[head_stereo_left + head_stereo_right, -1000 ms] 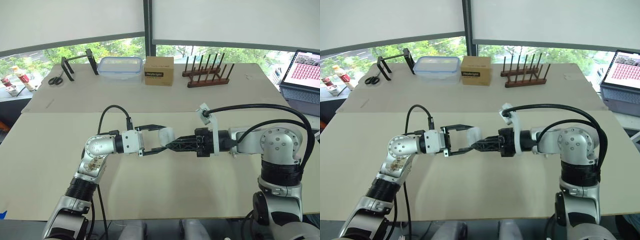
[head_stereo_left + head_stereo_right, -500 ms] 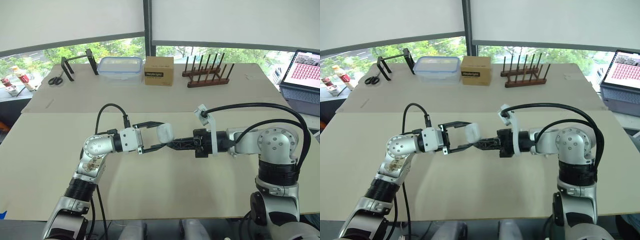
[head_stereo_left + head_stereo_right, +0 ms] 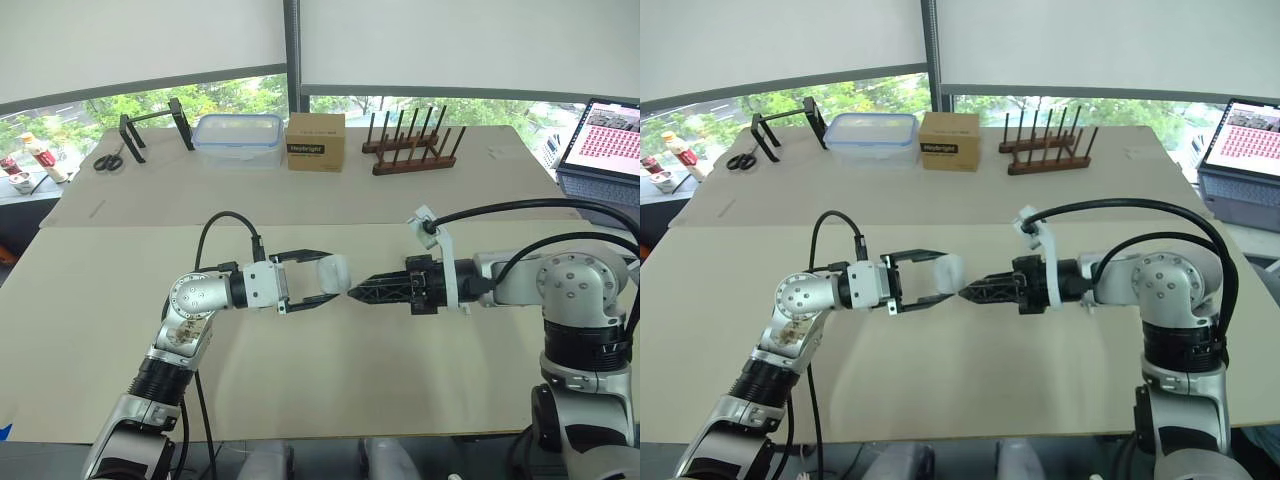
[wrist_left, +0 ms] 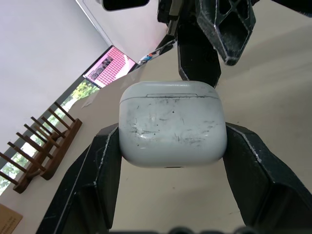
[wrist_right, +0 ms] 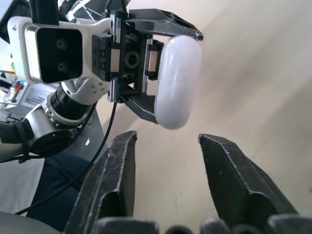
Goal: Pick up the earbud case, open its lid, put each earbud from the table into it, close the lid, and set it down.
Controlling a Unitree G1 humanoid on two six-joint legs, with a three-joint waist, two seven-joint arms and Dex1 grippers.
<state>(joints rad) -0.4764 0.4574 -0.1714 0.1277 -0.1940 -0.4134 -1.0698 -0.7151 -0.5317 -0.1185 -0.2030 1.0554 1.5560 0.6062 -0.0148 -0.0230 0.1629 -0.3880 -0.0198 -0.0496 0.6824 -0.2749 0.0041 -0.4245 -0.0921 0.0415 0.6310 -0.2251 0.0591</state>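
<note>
Left eye view lets us see two robot arms that meet in the middle of the frame, over a big tan table [image 3: 330, 380]. The left gripper [image 3: 335, 273] has hold of the small white rounded plastic earbud case [image 3: 331, 268]. Its two black fingers are closed on the case, one on each side. The case is up in the air, off the table. In the left wrist view the case has dark scratches on it. Its lid is shut, and a thin line shows where the lid meets the bottom part.

The right gripper [image 3: 352, 292] sticks out from the right side of the frame and points at the case. Its tip is just beside the case and a bit lower. We cannot tell if they touch. In the right wrist view its two black fingers [image 5: 115, 170] are a good way apart and hold nothing. The case is past the fingertips, not between them.

Along the top of the frame, well apart from the arms, we see more things in a row. From the upper left they are:
- black scissors [image 3: 108, 158]
- a black metal stand [image 3: 155, 125]
- a clear plastic box with a blue rim [image 3: 239, 137]
- a brown cardboard box [image 3: 316, 141]
- a dark wooden rack with pegs [image 3: 412, 150]

At the upper right edge is a laptop with a pink screen [image 3: 610, 135].
</note>
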